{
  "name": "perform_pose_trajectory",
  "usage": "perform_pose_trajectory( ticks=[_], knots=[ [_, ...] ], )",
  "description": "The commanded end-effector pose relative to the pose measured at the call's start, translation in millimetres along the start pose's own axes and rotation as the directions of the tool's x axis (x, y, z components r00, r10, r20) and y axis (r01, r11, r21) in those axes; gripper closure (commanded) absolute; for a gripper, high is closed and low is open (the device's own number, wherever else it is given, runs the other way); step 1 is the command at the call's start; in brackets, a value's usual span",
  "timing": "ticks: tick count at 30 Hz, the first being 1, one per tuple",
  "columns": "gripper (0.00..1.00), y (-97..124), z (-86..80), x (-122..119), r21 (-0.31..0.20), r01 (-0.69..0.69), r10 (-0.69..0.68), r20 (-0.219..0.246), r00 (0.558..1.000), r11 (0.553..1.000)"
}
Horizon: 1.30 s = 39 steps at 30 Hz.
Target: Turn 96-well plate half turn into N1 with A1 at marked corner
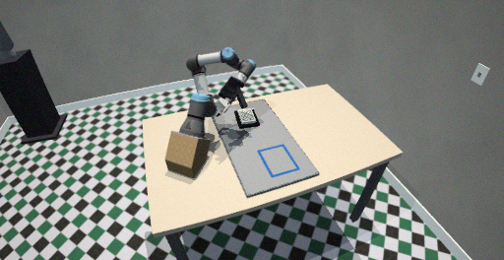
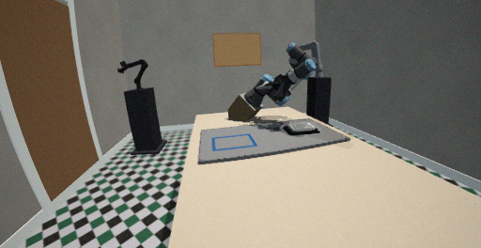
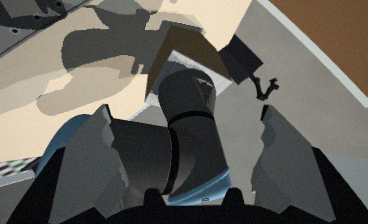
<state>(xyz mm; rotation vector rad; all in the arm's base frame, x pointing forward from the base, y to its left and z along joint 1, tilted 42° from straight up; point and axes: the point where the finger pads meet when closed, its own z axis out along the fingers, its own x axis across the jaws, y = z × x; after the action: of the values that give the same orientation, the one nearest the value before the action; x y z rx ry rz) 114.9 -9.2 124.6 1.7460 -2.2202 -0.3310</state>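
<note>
The 96-well plate (image 1: pixel 247 117) is a small pale plate in a dark nest at the far end of the grey mat (image 1: pixel 263 146). It also shows in the exterior view (image 2: pixel 301 127). My gripper (image 1: pixel 227 105) hangs in the air left of and above the plate, tilted back toward the arm's base. It is open and empty. In the wrist view the two fingers stand wide apart, with the arm's own lower link (image 3: pixel 187 135) between them. The plate is out of the wrist view. The cut corner is too small to tell.
A blue square outline (image 1: pixel 278 161) is marked on the near half of the mat. The arm's brown base block (image 1: pixel 187 153) stands on the table left of the mat. A black pedestal (image 2: pixel 319 99) stands behind the table, another with a small arm (image 2: pixel 142 118) on the floor.
</note>
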Motion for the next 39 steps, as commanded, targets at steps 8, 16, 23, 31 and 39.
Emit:
perform_pose_trajectory(
  ticks=[8,16,23,31,39],
  knots=[
    [0.0,-18.6,-16.3,-47.8,0.094,0.23,-0.239,0.11,0.965,0.969],
    [0.0,-18.9,-16.6,-48.4,0.097,0.234,-0.245,0.111,0.963,0.967],
    [0.0,-18.9,-16.6,-48.4,0.107,0.255,-0.267,0.12,0.956,0.961],
    [0.0,-18.9,-16.6,-48.4,0.117,0.273,-0.287,0.127,0.949,0.955],
    [0.0,-18.9,-16.6,-48.4,0.125,0.29,-0.306,0.134,0.943,0.949]
  ],
)
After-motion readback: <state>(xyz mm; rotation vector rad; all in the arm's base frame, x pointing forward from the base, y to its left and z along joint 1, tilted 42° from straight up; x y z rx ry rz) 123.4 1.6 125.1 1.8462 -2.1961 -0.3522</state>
